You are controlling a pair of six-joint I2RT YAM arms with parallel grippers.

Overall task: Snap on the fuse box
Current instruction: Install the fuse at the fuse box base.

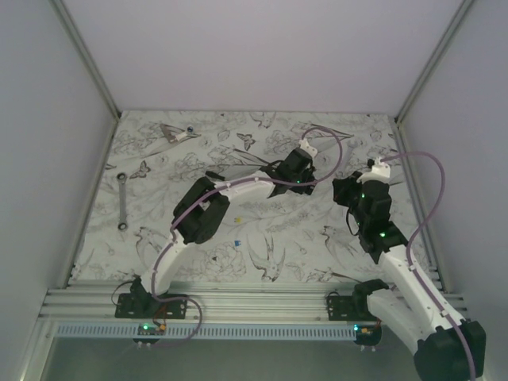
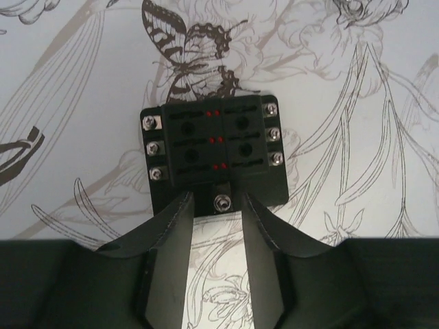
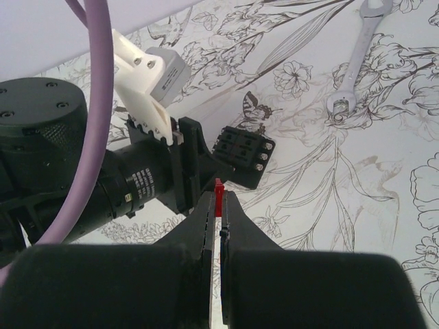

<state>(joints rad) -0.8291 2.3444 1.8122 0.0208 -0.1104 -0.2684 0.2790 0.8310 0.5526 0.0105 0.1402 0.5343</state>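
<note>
Left claw (image 2: pixel 215 201) open, fuse box (image 2: pixel 212 147) just ahead

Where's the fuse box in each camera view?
Top external: not distinguishable, hidden by the left gripper, right of centre.
Left wrist: fuse box at centre, just beyond the fingertips.
Right wrist: just right of centre, upper half.
Shared landmark: the left gripper, at the box in every view.

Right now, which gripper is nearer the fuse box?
Left. The left gripper sits at the fuse box edge, jaws open; the right gripper hangs back, clamping a red fuse.
</note>
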